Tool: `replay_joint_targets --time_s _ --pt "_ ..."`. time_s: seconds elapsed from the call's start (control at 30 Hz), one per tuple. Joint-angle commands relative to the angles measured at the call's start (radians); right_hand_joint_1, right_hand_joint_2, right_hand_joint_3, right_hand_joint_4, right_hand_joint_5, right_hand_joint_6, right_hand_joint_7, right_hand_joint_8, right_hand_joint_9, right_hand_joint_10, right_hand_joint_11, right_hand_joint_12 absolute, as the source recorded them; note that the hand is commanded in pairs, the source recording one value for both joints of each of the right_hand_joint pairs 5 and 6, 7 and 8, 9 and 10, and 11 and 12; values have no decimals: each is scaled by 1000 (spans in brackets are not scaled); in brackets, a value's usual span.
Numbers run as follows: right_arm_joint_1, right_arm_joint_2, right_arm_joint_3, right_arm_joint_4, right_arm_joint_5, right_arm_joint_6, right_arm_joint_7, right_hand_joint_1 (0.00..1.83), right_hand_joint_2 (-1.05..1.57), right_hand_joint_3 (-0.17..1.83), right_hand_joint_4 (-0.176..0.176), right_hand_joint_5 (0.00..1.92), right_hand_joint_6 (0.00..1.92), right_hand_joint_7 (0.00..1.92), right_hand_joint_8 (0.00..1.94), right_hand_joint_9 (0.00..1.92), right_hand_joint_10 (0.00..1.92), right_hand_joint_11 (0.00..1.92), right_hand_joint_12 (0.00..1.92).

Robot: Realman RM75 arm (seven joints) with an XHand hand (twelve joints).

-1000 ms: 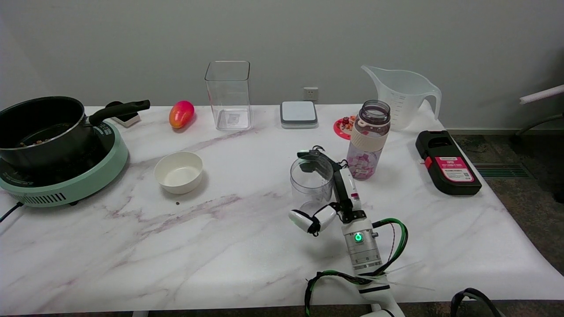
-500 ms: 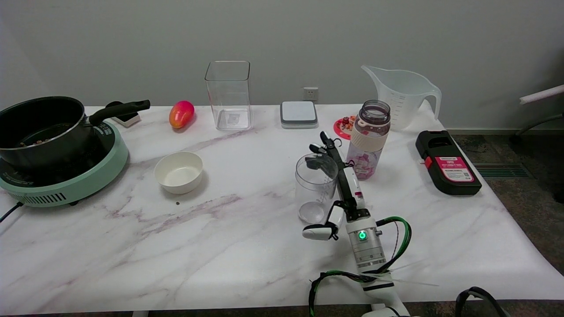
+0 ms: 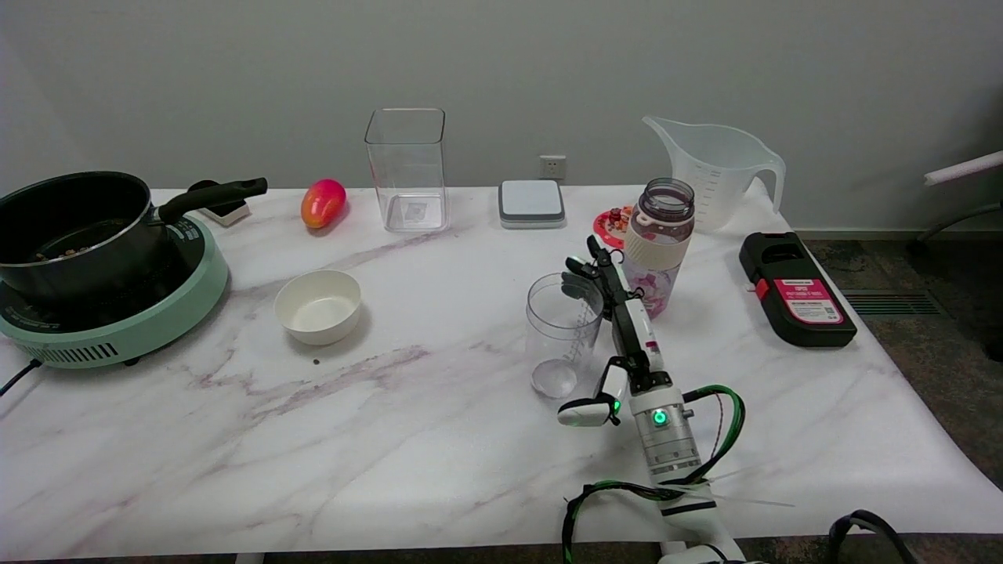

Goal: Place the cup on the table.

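Note:
The clear plastic cup (image 3: 561,333) stands upright on the marble table (image 3: 407,423), right of centre. My right hand (image 3: 628,338) is just to the cup's right, reaching in from the lower right. Its fingers (image 3: 597,266) stretch straight out past the cup's right rim, and the thumb (image 3: 584,412) sticks out to the left below the cup's base. Nothing is in the hand. I cannot tell if the fingers still touch the rim.
A bottle with pink cubes (image 3: 657,247) stands right behind the hand. A measuring jug (image 3: 717,172) and a black box (image 3: 795,288) are further right. A white bowl (image 3: 317,305), a pot (image 3: 74,223) on a green cooker, a mango (image 3: 322,202) and a square clear container (image 3: 406,168) lie left.
The hand has let go of the cup: its fingers uncurled from the rim and straightened, and the hand shifted a little right. The cup stands on the table, slightly right of before.

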Motion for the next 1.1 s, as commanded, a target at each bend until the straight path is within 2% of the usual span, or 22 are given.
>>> replay_joint_targets --time_s 0.03,0.23,0.47,0.7,0.8,0.93,1.1 --pt "-44 69 29 10 3 -39 82 1124 -836 1022 0 321 321 430 430 483 483 536 536" --pt "-123 115 71 82 86 -31 78 1130 -719 1028 0 514 514 546 546 606 606 579 579" --pt "-207 180 84 181 193 19 76 1149 -623 972 0 596 596 680 680 657 657 597 597" --pt "-253 188 87 264 274 32 65 1154 -566 1001 0 641 641 788 788 721 721 635 635" --pt "-278 183 87 273 351 67 38 1156 -552 996 0 652 652 839 839 766 766 638 638" --pt "-339 191 109 327 538 161 -14 1166 -506 996 0 665 665 940 940 866 866 655 655" --pt "-406 245 212 446 600 197 -128 1189 -415 994 0 726 726 1094 1094 1047 1047 728 728"
